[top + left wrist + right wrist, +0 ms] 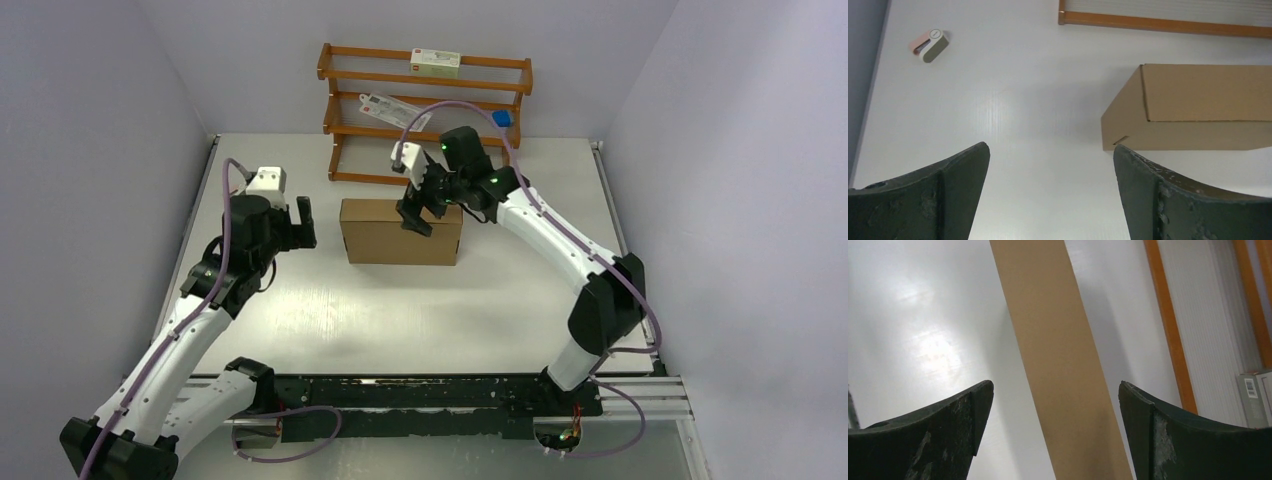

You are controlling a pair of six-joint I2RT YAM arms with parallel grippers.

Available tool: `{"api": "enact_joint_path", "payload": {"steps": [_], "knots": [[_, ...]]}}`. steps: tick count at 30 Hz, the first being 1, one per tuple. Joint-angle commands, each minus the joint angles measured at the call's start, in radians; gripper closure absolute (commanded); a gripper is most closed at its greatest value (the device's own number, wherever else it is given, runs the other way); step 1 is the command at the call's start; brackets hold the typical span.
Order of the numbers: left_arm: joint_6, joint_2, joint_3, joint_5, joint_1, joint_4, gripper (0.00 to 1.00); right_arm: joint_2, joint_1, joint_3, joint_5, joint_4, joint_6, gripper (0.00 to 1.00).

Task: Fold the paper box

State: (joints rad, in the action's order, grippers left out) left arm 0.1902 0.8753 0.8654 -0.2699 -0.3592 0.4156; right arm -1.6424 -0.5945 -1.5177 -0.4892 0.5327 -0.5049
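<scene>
Black left claw (295,228): jaws spread wide, holding nothing; it hangs above the table (400,320), just left of the box and apart from it.
Right claw (425,206): jaws just as wide, empty, poised over the box's right part; a brown face runs between my fingers, ungripped.
Paper box (385,240): mid-table, standing as a closed carton, lid down.
Done: walls up and lid shut, by my reckoning.
Left: perhaps pressing the lid home; I cannot tell whether its flap is fully tucked.
Rack (345,130): beyond the box, at the far wall.
</scene>
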Motion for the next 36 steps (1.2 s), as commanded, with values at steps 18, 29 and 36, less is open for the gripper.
{"api": "enact_joint_path", "payload": {"steps": [18, 29, 36], "knots": [[-0.015, -0.007, -0.014, -0.041, -0.004, -0.046, 0.02, -0.165, -0.101, -0.137, 0.221, 0.195, -0.195, 0.08], [-0.015, -0.019, -0.016, -0.036, -0.004, -0.047, 0.02, -0.144, -0.173, -0.152, 0.342, 0.220, -0.195, 0.29], [0.000, -0.049, -0.010, -0.072, -0.004, -0.034, 0.02, 0.041, -0.291, 0.066, 0.644, 0.027, -0.203, 0.30]]}}
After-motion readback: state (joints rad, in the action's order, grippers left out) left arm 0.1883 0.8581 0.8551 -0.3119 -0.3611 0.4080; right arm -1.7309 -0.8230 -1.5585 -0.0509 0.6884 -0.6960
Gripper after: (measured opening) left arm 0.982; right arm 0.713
